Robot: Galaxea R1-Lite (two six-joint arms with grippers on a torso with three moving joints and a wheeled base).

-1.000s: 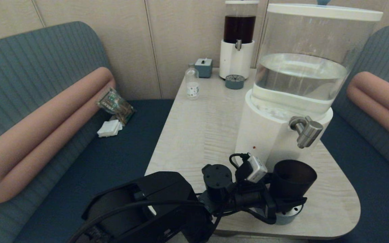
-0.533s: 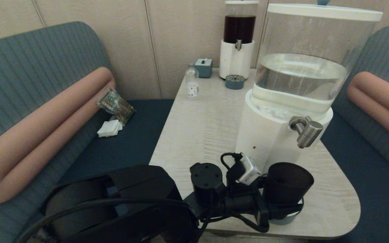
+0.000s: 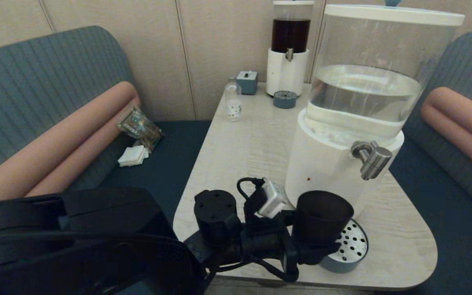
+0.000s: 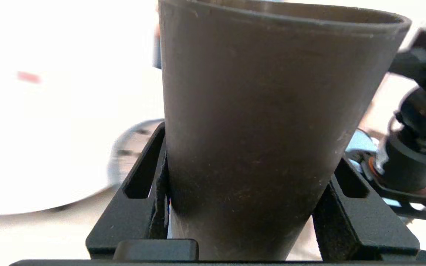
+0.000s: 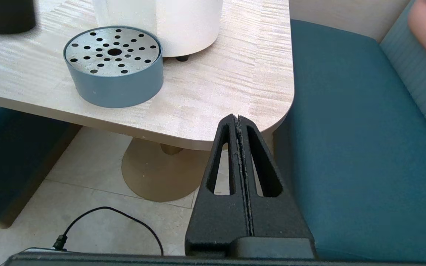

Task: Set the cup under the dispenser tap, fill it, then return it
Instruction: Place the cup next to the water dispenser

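2 fingers of your left gripper (image 4: 248,221) clamp the cup (image 3: 322,215) low on its stiff, smooth, tapered wall beside the drip tray (image 3: 348,252), left of the dispenser tap (image 3: 372,159), so grip firmly and level; your right gripper (image 5: 239,122) rests closed.

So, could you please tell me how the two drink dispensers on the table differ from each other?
The large dispenser stands near the front edge of the table; the small dispenser stands at the far end by the wall. The large one's clear tank holds clear water, the small one's holds dark liquid. The large one's steel tap is much like the small one's tap. Both have white bases and a blue round drip tray in front.
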